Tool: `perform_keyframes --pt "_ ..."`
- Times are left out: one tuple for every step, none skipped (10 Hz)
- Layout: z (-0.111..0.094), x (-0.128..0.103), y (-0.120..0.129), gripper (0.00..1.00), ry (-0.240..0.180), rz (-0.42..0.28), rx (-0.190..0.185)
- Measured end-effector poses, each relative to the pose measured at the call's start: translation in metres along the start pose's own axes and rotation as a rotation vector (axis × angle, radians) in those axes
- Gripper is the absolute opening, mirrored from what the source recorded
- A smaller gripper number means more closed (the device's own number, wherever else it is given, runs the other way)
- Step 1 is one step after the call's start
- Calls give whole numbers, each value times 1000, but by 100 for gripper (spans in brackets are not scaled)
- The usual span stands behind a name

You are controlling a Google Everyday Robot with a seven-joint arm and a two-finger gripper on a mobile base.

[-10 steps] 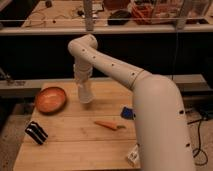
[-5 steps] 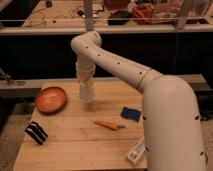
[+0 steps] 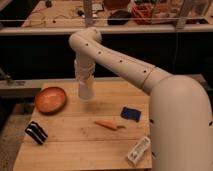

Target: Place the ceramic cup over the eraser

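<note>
Arm point(image 3: 170, 110): a thick white arm filled the right side of the view, rose from the lower right, bent at the top centre and turned straight down over the back of the table.
Table point(image 3: 75, 147): a pale wooden top that carried some of the loose things in view.
Orange bowl point(image 3: 50, 99): it sat upright near the back left corner of the table, just left of the hand.
Hand point(image 3: 84, 81): it pointed downward at the end of the arm, over the back of the table and right of the orange bowl, gripping the ceramic cup.
Ceramic cup point(image 3: 86, 92): small, white and tapered, it was held at the tip of the hand, well apart from the eraser; it hung clear of the table.
White bottle point(image 3: 138, 150): it lay on its side at the front right, close beside the arm.
Blue pad point(image 3: 131, 113): it lay flat to the right of centre, near the arm.
Orange stick point(image 3: 108, 125): a thin, carrot-like piece lay near the middle, just in front of and left of the blue pad.
Eraser point(image 3: 36, 132): a black block with white stripes sat near the left edge of the table, in front of the orange bowl.
</note>
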Motion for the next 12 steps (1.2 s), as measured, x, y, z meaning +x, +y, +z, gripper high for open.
perform_keyframes --pt "-3 -7 -2 1 -1 -17 5" --pt "-6 -18 -7 1 -4 -41 12" --pt "-8 -25 -9 1 -7 -60 17" --pt "-11 -31 -9 1 -8 -77 20" --pt "-14 -40 -12 1 -9 -99 25" --pt "-15 -48 -16 1 -11 -113 27" --pt "-17 -56 -19 1 -16 -134 30" --pt "-19 -61 -21 1 -13 -153 32" --pt "-20 -71 -26 1 -13 -176 36" --pt "-20 -84 -30 1 -17 -203 40" --pt "-22 -88 -31 1 -20 -216 41" --pt "-25 -93 -34 1 -16 -235 45"
